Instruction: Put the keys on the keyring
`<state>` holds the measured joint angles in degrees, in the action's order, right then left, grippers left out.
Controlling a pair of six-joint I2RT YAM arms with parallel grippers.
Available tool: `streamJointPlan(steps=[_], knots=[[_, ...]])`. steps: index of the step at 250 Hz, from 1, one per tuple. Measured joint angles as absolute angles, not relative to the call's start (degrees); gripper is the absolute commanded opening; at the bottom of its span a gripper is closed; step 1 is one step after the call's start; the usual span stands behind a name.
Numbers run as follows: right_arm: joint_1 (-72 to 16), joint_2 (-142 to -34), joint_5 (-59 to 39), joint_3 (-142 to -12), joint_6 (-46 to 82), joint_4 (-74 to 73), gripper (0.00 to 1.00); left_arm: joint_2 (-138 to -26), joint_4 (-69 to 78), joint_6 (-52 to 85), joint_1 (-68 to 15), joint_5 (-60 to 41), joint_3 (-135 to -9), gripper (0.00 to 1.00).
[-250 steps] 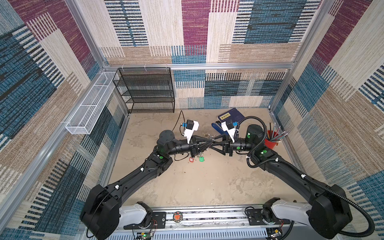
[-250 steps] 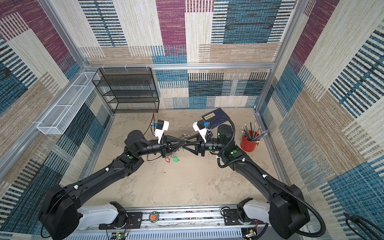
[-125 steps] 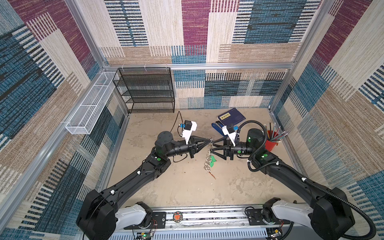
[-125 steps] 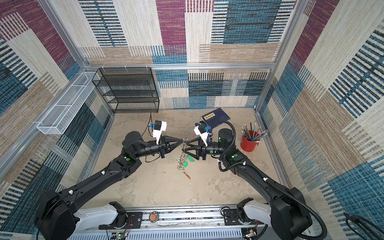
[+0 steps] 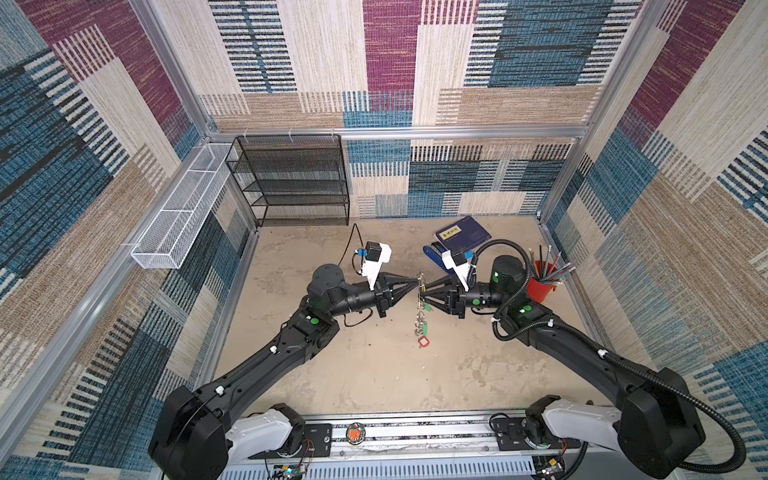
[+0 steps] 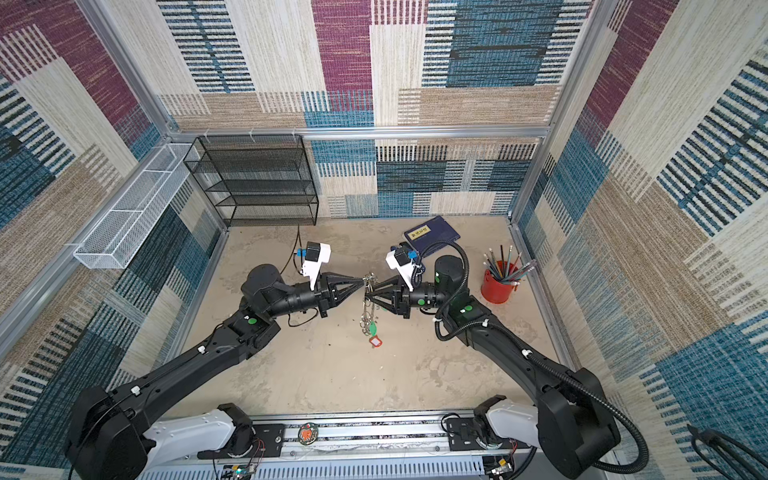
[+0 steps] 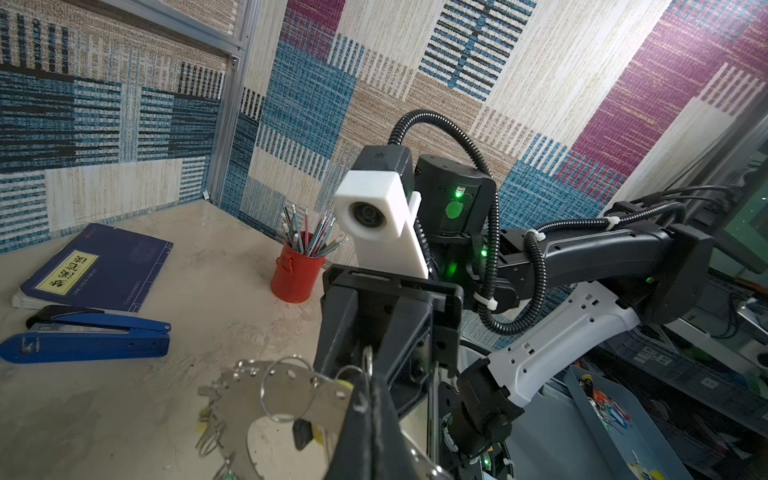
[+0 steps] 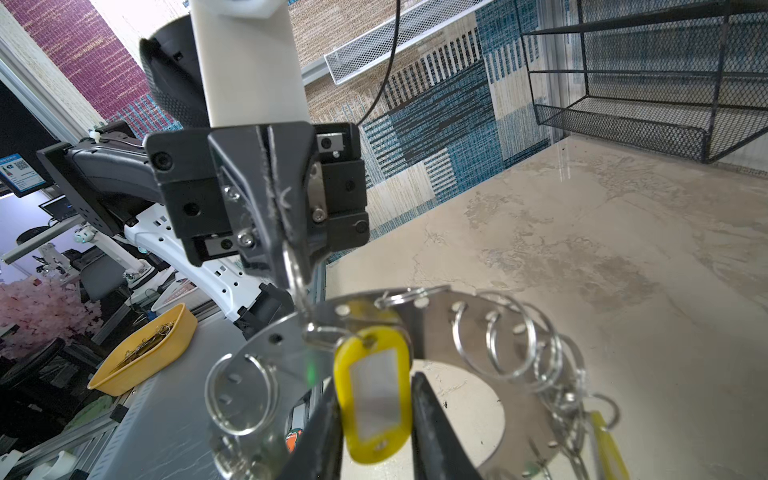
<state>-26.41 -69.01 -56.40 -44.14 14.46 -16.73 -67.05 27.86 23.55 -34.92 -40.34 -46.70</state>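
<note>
With the left hand (image 5: 417, 283) clamped shut on a silver split ring (image 8: 293, 266) of the flat grey metal keyring disc (image 8: 436, 332) hanging above the beige counter (image 5: 374, 374), steer the right hand (image 5: 424, 292), its fingers apart on either side of the yellow oblong plastic key tag (image 8: 376, 386), squarely toward that ring's gap.

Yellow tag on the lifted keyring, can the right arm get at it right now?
Probably yes: the yellow tag hangs between the right gripper's jaws with nothing in the way, while the left gripper holds the keyring up by a split ring. Whether the jaws grip it is unclear.
</note>
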Motion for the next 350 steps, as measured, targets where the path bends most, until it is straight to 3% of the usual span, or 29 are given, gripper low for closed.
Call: streamJointPlan(steps=[45, 121, 350], knots=[[-26.5, -67.57, -54.46, -43.92, 14.09, -15.9, 0.12, -66.0, 25.15, 21.32, -34.92, -39.33, -46.72, 0.0], [-26.5, -66.57, -51.33, -45.39, 12.4, -12.21, 0.06, -65.56, 22.55, 20.53, -34.87, -39.16, -46.72, 0.0], [-27.33, -64.51, -40.86, -47.07, 9.56, -8.71, 0.0, -64.38, 19.05, 17.8, -34.39, -35.55, -46.72, 0.0]])
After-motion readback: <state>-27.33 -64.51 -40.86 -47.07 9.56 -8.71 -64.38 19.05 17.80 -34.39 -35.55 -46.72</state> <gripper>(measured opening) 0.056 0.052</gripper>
